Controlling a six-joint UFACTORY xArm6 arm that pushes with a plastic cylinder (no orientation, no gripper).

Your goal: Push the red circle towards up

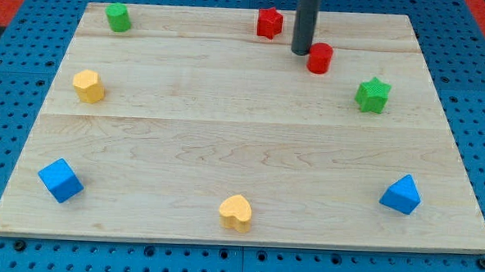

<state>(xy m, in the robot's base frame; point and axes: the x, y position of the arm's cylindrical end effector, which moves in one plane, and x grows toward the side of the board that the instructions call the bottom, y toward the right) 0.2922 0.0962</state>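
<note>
The red circle (320, 57), a short red cylinder, stands on the wooden board (242, 144) near the view's top, right of centre. My tip (302, 52) is right beside it on its left, touching or almost touching its side. The dark rod rises straight out of the view's top. A red star-like block (269, 22) sits up and to the left of the tip, near the board's top edge.
A green star (373, 95) lies right and below the red circle. A green block (117, 16) sits top left, a yellow block (89, 86) at the left, a blue cube (60, 180) bottom left, a yellow heart (237, 212) bottom centre, a blue block (401, 195) bottom right.
</note>
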